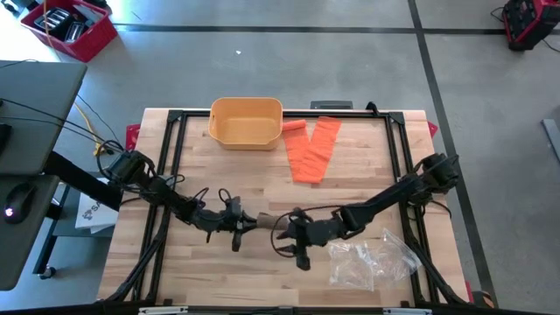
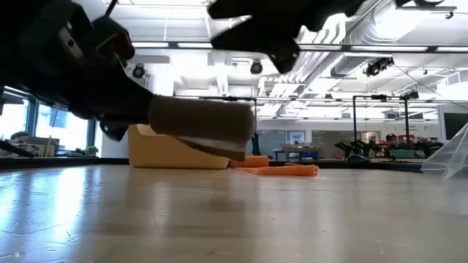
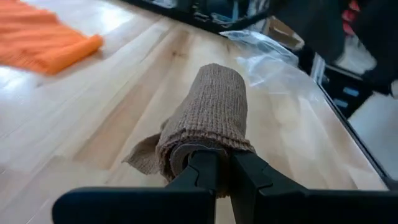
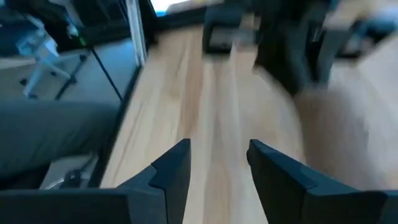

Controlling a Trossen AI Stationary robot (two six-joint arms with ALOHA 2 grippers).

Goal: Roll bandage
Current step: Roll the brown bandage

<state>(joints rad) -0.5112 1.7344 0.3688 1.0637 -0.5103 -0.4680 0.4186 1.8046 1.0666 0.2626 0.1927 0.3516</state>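
The left gripper (image 3: 217, 177) is clamped on one end of the rolled brown bandage (image 3: 208, 118), holding it just above the table (image 1: 175, 262) near the front middle — a loose flap hangs off the roll. The right gripper (image 4: 217, 165) sits right next to it, fingers apart and holding nothing. Orange cloth (image 1: 313, 149) and a yellow tub (image 1: 246, 122) sit further back.

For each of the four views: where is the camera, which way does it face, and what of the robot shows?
High: overhead, facing down; both arms, left gripper holding the brown bandage roll.
Low: tabletop level, facing the room; roll held off the wood.
Left wrist: along shut fingers into the roll's end.
Right wrist: past open right gripper over bare wood.
Shared: orange bandage, high and low.
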